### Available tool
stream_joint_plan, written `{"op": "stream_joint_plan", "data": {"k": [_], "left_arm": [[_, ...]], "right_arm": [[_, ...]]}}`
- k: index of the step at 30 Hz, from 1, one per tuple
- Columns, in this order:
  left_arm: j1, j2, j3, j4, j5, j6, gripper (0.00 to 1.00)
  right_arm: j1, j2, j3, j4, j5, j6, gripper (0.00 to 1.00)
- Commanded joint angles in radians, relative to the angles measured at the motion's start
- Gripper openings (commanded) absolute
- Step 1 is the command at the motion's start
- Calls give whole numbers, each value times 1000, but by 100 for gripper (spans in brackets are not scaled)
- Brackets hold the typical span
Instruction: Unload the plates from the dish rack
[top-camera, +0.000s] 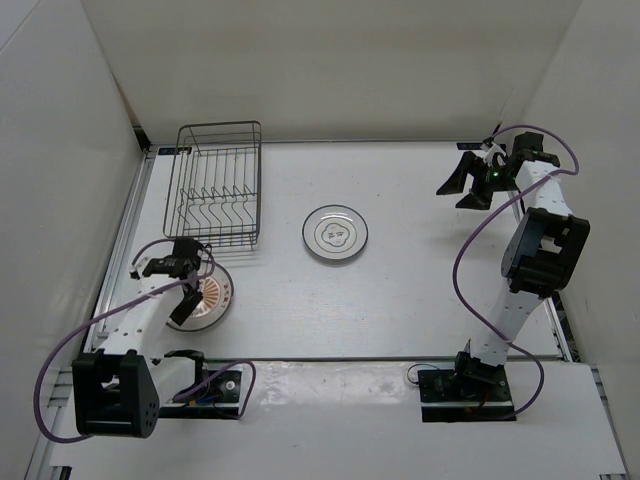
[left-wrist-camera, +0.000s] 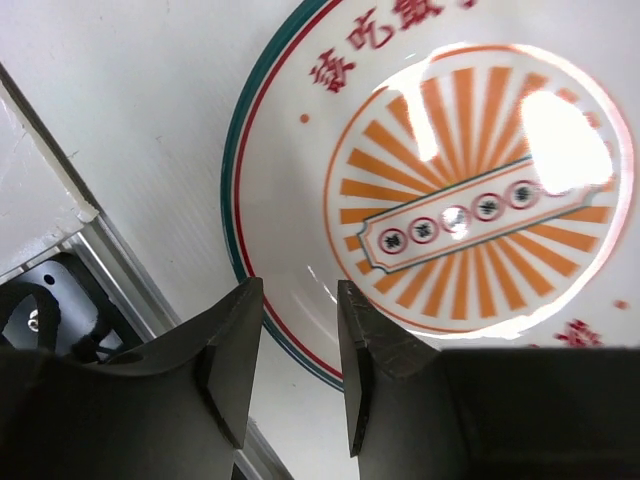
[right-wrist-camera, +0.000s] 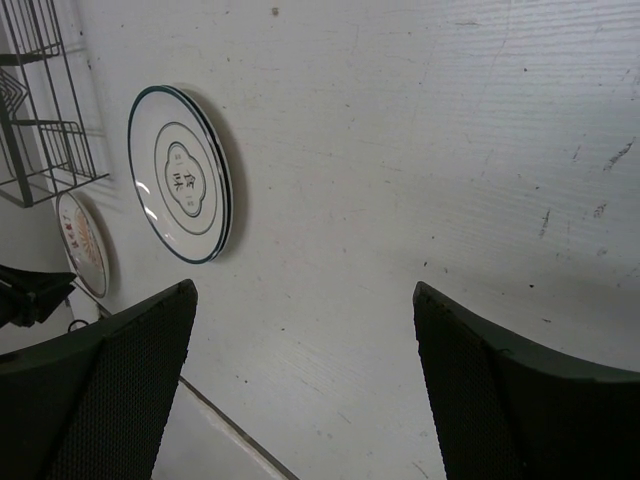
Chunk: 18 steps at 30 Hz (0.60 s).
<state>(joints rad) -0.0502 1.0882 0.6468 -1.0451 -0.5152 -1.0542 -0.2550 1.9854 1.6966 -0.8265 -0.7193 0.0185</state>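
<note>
The dish rack (top-camera: 215, 183) (right-wrist-camera: 40, 100) stands at the far left with no plate showing between its prongs. An orange sunburst plate (top-camera: 210, 292) (left-wrist-camera: 470, 190) (right-wrist-camera: 82, 243) lies flat on the table in front of it. My left gripper (top-camera: 186, 302) (left-wrist-camera: 300, 292) hovers over that plate's near-left edge, its fingers apart and straddling the rim without clamping it. A white plate with a dark rim (top-camera: 335, 232) (right-wrist-camera: 180, 175) lies mid-table, and in the right wrist view it looks like two stacked. My right gripper (top-camera: 465, 185) (right-wrist-camera: 305, 290) hangs wide open at the far right, holding nothing.
White walls enclose the table on the left, back and right. A metal rail (left-wrist-camera: 130, 270) runs along the left table edge, close to my left gripper. Purple cables loop beside both arms.
</note>
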Motion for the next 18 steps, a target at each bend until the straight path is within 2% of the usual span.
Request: {"op": "stream_joint_plan", "data": {"k": [1, 6, 9, 10, 11, 13, 14, 18], "left_arm": [[-8, -62, 51, -24, -40, 0, 47], [-11, -135, 74, 3, -40, 43, 50], [-16, -181, 83, 77, -20, 161, 52], [-17, -197, 82, 136, 15, 202, 56], [-17, -214, 77, 204, 36, 338, 63], [-16, -226, 74, 287, 94, 425, 77], [-17, -238, 74, 333, 136, 547, 99], [-16, -248, 103, 396, 242, 715, 99]], "right_arm": [[-3, -26, -17, 43, 26, -14, 90], [2, -17, -6, 0, 44, -69, 90], [5, -23, -18, -22, 75, -97, 90], [6, -30, -23, -20, 92, -101, 90], [11, -36, -34, -20, 99, -109, 90], [20, -54, -52, -22, 165, -150, 90], [32, -57, -60, -22, 176, -169, 90], [59, -72, -63, -43, 276, -177, 90]]}}
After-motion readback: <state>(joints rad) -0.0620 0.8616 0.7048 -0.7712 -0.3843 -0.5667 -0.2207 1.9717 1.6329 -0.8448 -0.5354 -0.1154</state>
